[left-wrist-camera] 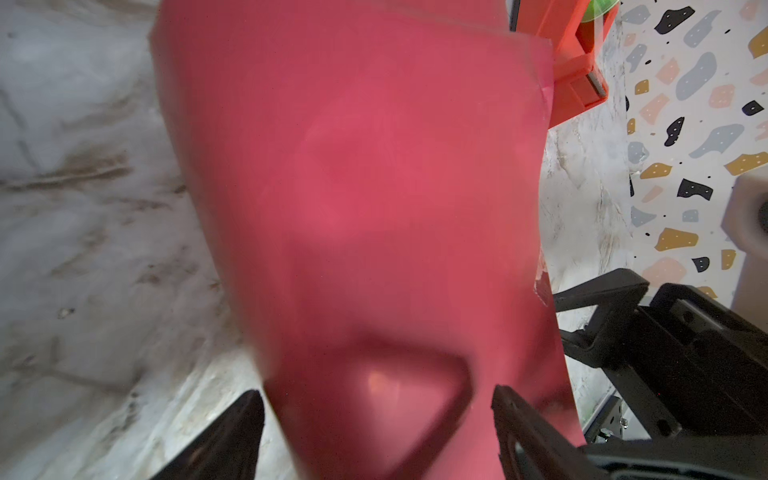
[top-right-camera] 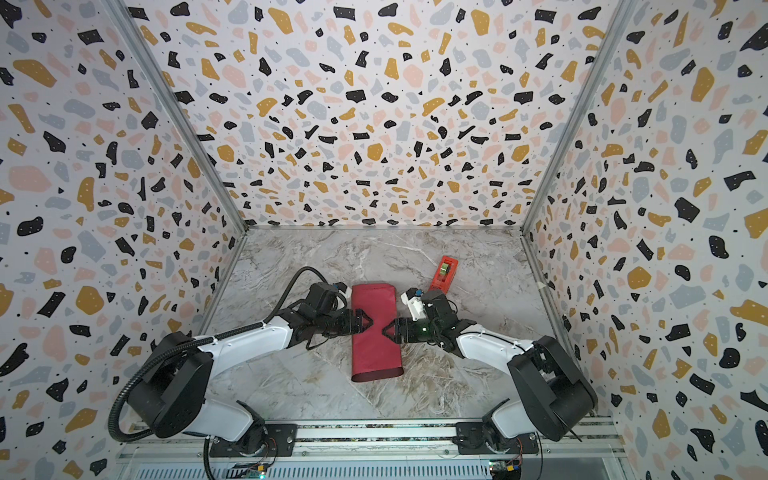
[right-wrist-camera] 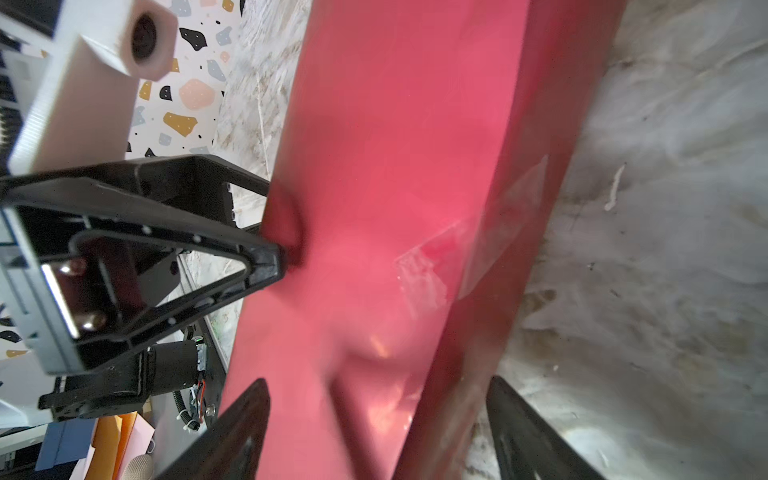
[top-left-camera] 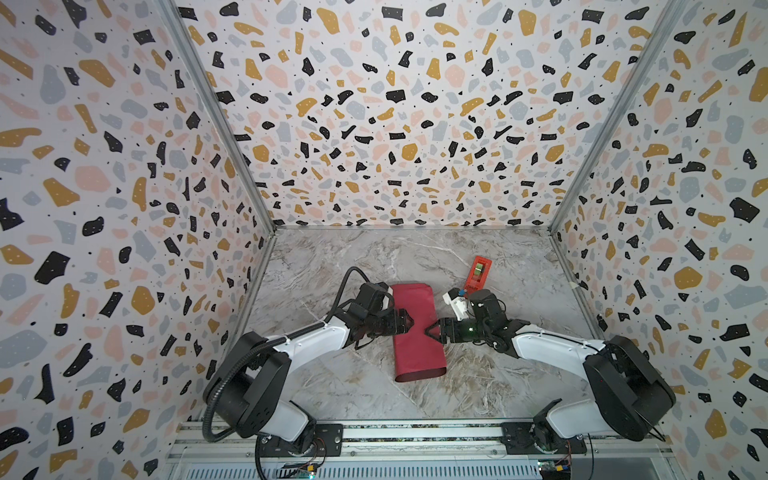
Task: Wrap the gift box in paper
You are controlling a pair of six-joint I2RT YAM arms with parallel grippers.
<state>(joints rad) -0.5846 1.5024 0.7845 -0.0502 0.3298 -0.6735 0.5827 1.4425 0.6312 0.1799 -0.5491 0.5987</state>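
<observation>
The paper lies as a long crimson tube mid-table, its near end open. The gift box is hidden inside it. A clear tape strip crosses the paper's seam. My left gripper reaches over the tube's left edge, open, one fingertip denting the paper's top. My right gripper faces it from the right edge, also open. In the left wrist view the paper fills the gap between the left gripper's spread fingers. The right wrist view shows the paper under the right gripper.
A red-orange tape dispenser stands on the marble table behind and right of the tube. Terrazzo-patterned walls close in the left, back and right sides. The arm bases sit on the front rail.
</observation>
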